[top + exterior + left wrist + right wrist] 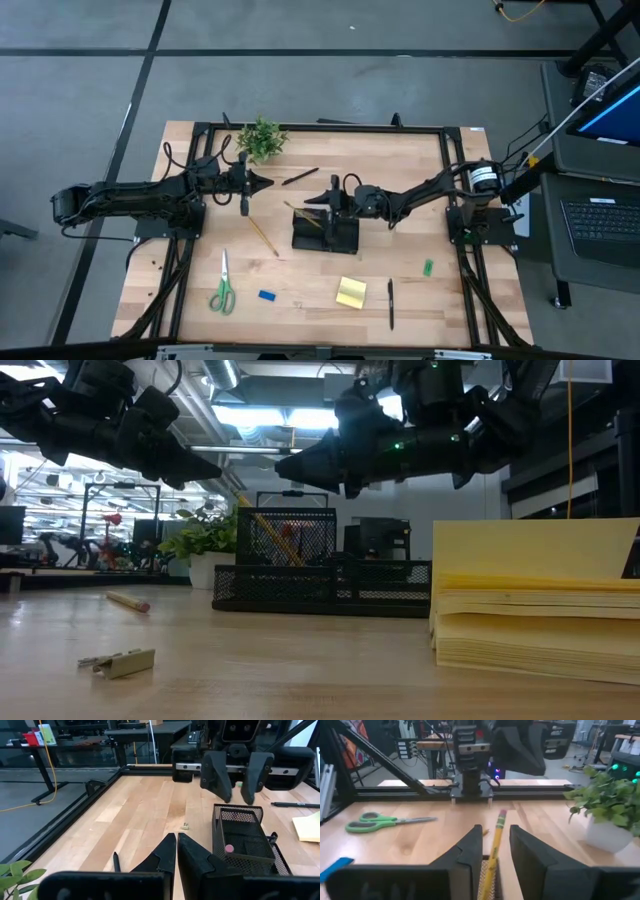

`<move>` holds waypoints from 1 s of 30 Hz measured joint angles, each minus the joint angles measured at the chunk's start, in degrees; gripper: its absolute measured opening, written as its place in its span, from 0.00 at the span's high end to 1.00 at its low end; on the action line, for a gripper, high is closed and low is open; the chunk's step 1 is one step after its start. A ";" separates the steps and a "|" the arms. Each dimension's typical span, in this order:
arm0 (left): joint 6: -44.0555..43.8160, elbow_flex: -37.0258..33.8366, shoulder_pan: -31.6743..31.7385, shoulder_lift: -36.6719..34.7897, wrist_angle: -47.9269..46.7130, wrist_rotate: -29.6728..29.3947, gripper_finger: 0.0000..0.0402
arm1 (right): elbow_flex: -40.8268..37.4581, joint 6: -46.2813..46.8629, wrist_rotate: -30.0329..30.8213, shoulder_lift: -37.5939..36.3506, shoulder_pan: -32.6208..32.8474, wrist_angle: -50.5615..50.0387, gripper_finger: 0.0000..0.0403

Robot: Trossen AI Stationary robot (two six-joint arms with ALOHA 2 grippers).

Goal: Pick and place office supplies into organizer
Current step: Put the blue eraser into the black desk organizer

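**Pencil standing in the mesh organizer, right fingers parted above it**

Scissors (222, 285) with green plastic loops and thin steel blades lie flat at your far left on the board, blades pointing away from the front edge. Just right of them sits a small blue block (267, 295), and above that a slim wooden pencil (262, 236) lies at a slant on the bare wood. Your left gripper (268, 182) hangs over the back left of the table beside the leafy plant (261, 138) in its white pot; its two dark wedge-shaped fingers are pressed together and carry nothing. A black pen (299, 177) lies near its tip.

At centre you have the organizer (325, 232), a black wire-mesh tray with one taller section. A yellow pencil (495, 845) with a pink eraser leans tilted inside it. Your right gripper (492, 851) sits directly over the tray with its fingers apart, above the pencil's shaft and clear of it.

Further right, a square yellow sticky-note pad (351, 292) lies flat, then a second black pen (391, 303) lying straight, then a tiny green piece (428, 267) well apart near the right rail.

Your table (400, 170) is pale butcher-block wood with visible plank seams, framed by black metal rails. It stands on a grey floor crossed by dark lines; a laptop (601, 221) sits on a cart at right.
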 joint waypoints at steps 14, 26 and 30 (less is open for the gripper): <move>1.29 0.00 0.00 0.01 -4.94 -0.25 0.97 | 0.02 -5.65 1.12 -17.25 -1.68 -20.75 0.83; 0.44 0.00 -6.76 0.02 -11.96 -10.09 0.97 | 0.04 -5.49 3.85 -27.43 -3.60 -41.09 0.96; -1.53 1.73 -11.29 0.02 -16.17 -15.86 0.97 | 0.04 -7.22 3.85 -27.27 -4.60 -41.17 0.97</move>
